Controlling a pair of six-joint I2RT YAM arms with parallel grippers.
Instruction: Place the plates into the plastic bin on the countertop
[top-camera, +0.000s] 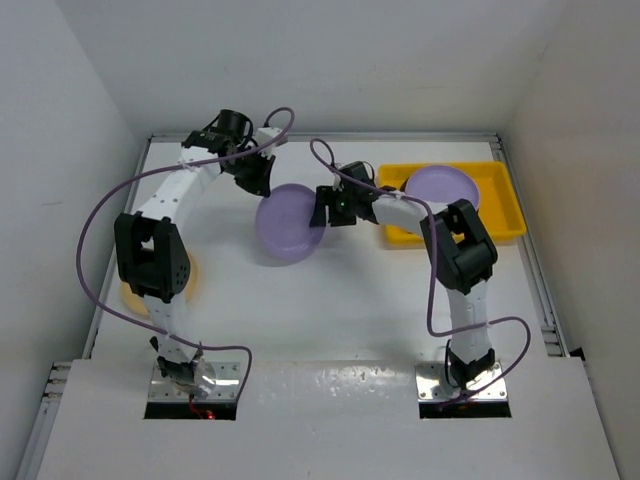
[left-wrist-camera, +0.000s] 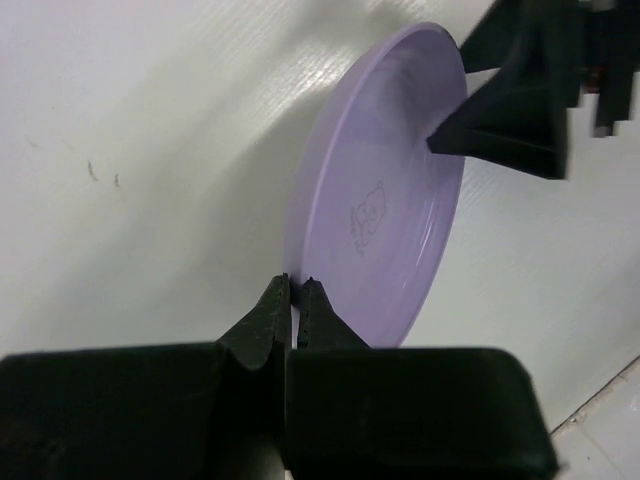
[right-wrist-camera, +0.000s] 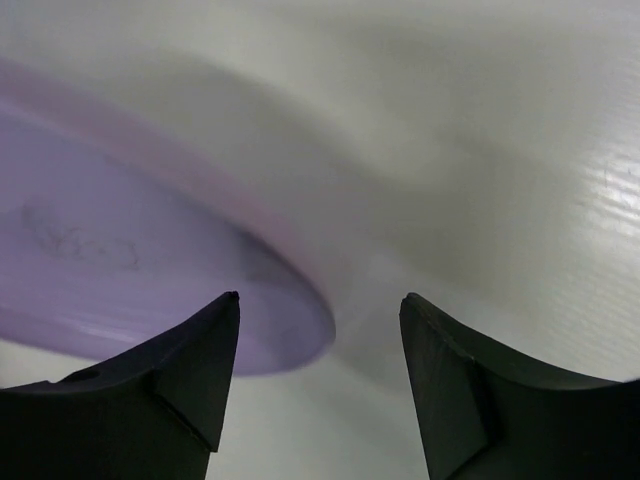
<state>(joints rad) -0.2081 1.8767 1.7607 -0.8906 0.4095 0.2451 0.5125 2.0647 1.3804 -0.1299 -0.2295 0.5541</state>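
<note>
A lilac plate (top-camera: 288, 223) is held tilted over the white countertop (top-camera: 330, 310) at the middle. My left gripper (top-camera: 262, 183) is shut on its far-left rim; in the left wrist view the gripper (left-wrist-camera: 297, 283) pinches the plate (left-wrist-camera: 385, 190) edge. My right gripper (top-camera: 322, 208) is open at the plate's right edge; in the right wrist view the plate rim (right-wrist-camera: 150, 270) lies between its spread fingers (right-wrist-camera: 215, 340). A second lilac plate (top-camera: 442, 186) lies in the yellow plastic bin (top-camera: 500, 215). A tan-yellow plate (top-camera: 133, 295) lies at the left, mostly hidden by my left arm.
White walls enclose the countertop on the left, back and right. The bin stands at the back right against the wall. Purple cables loop off both arms.
</note>
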